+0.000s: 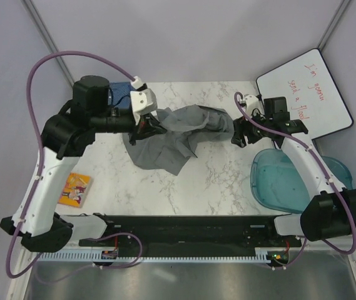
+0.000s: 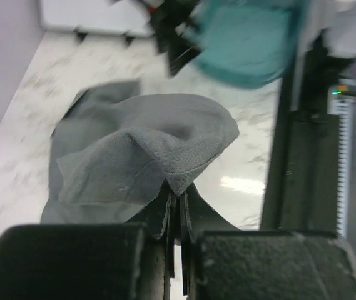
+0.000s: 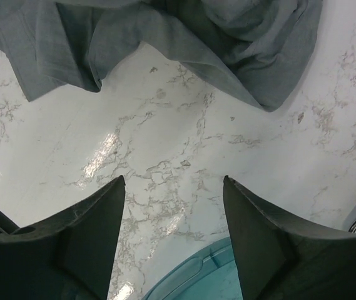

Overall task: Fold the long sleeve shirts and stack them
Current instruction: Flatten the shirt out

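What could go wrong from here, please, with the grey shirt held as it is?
The left pincer pinches only a small fold of the grey shirt, so a pull might slip it free. The right pincer stands open over bare table, apart from the cloth, so a one-sided lift could bunch it further.

White shells over black joints cover the left arm (image 1: 45,181) and right arm (image 1: 307,160). A purple cable (image 1: 57,54) loops along each. The right gripper (image 3: 174,184) has matte black, wedge-shaped fingers (image 3: 84,237).
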You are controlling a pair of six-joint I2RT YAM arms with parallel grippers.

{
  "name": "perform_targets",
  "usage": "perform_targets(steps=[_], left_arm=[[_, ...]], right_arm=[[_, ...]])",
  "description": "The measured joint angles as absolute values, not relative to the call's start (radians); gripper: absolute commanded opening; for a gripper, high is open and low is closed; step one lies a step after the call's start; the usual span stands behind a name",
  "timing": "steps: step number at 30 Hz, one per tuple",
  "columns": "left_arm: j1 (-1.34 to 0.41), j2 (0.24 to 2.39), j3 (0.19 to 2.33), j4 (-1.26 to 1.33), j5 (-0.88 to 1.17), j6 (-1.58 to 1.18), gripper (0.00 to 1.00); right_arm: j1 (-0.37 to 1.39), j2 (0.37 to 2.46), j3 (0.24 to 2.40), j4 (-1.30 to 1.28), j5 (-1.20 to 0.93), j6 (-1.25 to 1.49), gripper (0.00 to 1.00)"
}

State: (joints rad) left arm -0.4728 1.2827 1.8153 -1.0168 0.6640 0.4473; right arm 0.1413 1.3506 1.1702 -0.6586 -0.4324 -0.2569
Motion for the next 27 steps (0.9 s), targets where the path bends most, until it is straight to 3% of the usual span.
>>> perform_targets(steps=[5,10,11,12,20,27], left_arm=[[-0.533,1.274,1.989,-1.037,0.758,0.409,0.02],[-0.53,1.348,2.153,-0.925,0.587,0.329,0.02],[-0.527,1.366,2.18,-0.899,0.535,0.317,0.02],[-0.522,1.383,2.2,-0.879,0.5,0.31,0.02],[-0.505,1.423,2.191,-0.748,0.324,0.279,0.02],[-0.498,1.375,2.14,-0.688,0.292,0.273,0.02]], right_arm=[[0.14,1.346,1.206,-0.658,-0.43,-0.268,0.73],[0.14,1.346,1.216,-0.642,-0.458,-0.266,0.79],[0.14,1.345,1.216,-0.635,-0.472,-0.264,0.95],[0.14,1.342,1.216,-0.622,-0.485,-0.261,0.98],[0.156,1.235,1.202,-0.336,-0.644,-0.286,0.98],[0.302,1.261,1.201,-0.148,-0.707,-0.405,0.98]])
